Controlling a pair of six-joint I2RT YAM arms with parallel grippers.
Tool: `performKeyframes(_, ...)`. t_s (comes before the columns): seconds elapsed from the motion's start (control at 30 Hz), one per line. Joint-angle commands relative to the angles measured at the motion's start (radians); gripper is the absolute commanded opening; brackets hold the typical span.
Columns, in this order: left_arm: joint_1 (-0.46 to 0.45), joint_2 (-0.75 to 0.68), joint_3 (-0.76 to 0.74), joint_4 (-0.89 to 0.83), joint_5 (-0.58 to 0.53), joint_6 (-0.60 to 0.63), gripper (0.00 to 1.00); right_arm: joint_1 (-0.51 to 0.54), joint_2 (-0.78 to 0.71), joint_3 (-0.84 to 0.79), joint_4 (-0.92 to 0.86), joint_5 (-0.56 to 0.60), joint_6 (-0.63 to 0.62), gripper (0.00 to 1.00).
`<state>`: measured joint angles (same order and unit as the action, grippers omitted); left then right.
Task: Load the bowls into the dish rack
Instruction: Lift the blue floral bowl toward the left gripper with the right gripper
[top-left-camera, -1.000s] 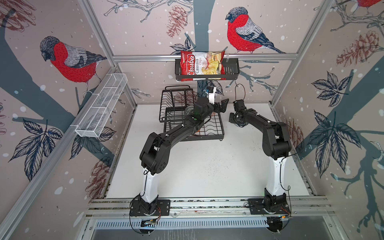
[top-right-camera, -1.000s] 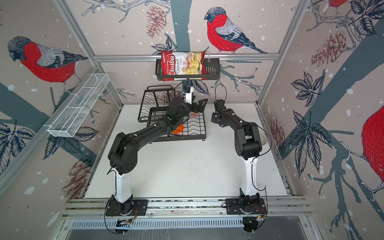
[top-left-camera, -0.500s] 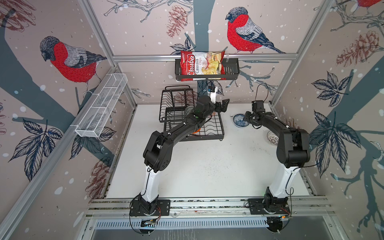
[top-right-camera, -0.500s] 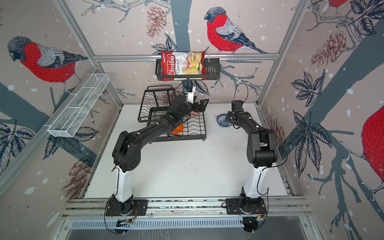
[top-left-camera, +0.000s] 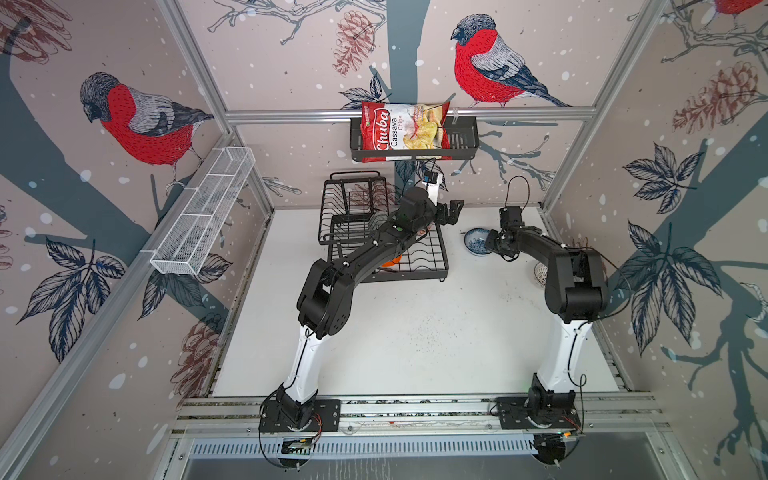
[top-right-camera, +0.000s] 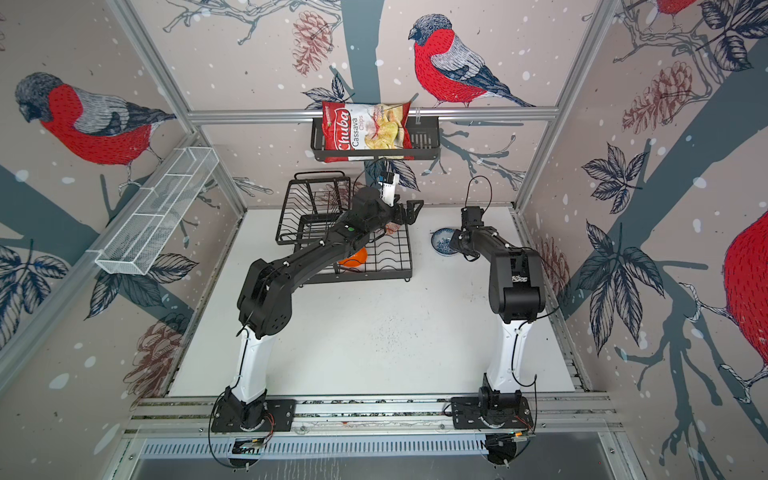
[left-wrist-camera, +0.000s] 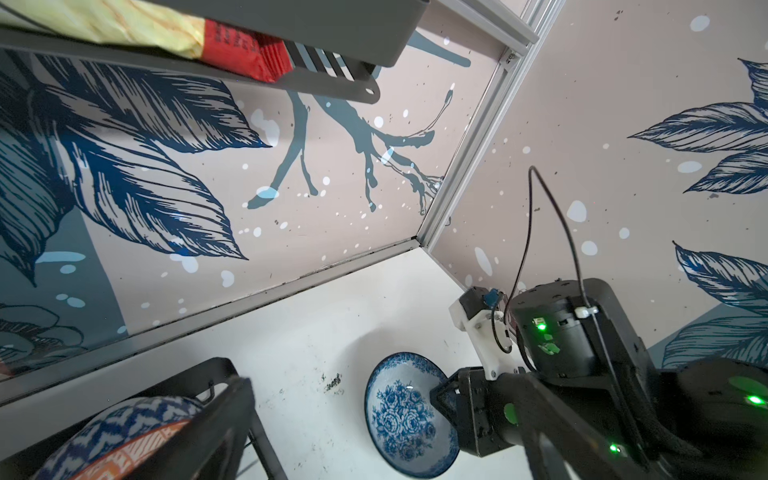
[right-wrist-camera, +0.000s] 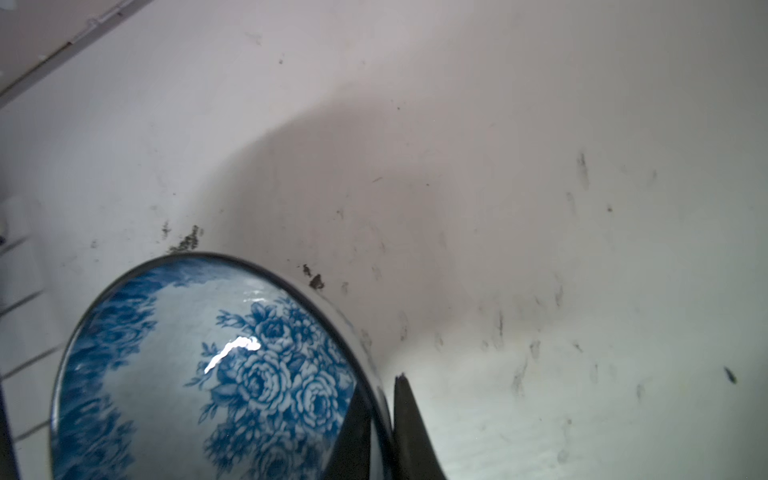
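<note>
Table read as a clock face in the top views: 6 at the arm bases, 12 at the back wall.

3 o'clock, by the right wall: white lattice-patterned bowl (top-left-camera: 539, 274) on the white tabletop (top-left-camera: 415, 332), half hidden behind the right arm.

Centre toward 11: large black wire dish rack (top-left-camera: 440, 266). Plain glossy orange bowl (top-left-camera: 392, 261) sits in its lower tray near the front edge, mostly under the left arm. The left wrist view shows a dark blue geometric bowl (left-wrist-camera: 124, 419) close against a salmon-orange patterned bowl (left-wrist-camera: 137, 453) at the rack's far right corner. How they are seated cannot be told.

1 o'clock: blue-white floral bowl (top-left-camera: 473, 241), clear of the rack and to its right. Right gripper (right-wrist-camera: 382, 411) is clamped on its rim, on the side toward the right wall. One of the fingers (right-wrist-camera: 411, 428) is outside the rim, the other inside. Whether the bowl is off the table cannot be told.

12 o'clock: left gripper (top-left-camera: 453, 212) is above the rack's far right corner, jaws spread wide, nothing between them.

12, up the back wall: black basket (top-left-camera: 461, 141) holding a red-and-yellow chips bag (top-left-camera: 399, 133).

10, left wall: long white mesh shelf (top-left-camera: 203, 216).
</note>
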<state>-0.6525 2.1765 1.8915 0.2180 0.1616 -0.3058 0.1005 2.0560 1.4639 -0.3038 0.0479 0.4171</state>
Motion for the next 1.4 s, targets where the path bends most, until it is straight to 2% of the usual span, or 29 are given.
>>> performKeyframes(0.0,-0.003,0.026,0.052,-0.069,0.021,0.011,0.98,0.015,-0.049,-0.025,0.050,0.000,0.005,0.07)
performKeyframes(0.23,-0.002,0.083,0.139,-0.151,0.006,-0.006,0.98,0.061,-0.179,-0.115,0.171,0.065,0.003,0.01)
performKeyframes(0.67,-0.004,0.179,0.277,-0.251,0.035,-0.039,0.96,0.154,-0.385,-0.291,0.422,0.206,0.004,0.01)
performKeyframes(0.87,-0.004,0.221,0.329,-0.279,0.070,-0.044,0.79,0.170,-0.463,-0.376,0.529,0.255,0.019,0.01)
performKeyframes(1.13,-0.018,0.271,0.402,-0.311,0.111,-0.041,0.62,0.199,-0.505,-0.443,0.639,0.320,0.035,0.01)
performKeyframes(1.3,-0.023,0.279,0.408,-0.304,0.122,-0.046,0.47,0.218,-0.536,-0.499,0.727,0.375,0.022,0.01)
performKeyframes(1.37,-0.024,0.282,0.411,-0.299,0.132,-0.049,0.37,0.221,-0.545,-0.519,0.762,0.377,0.024,0.01)
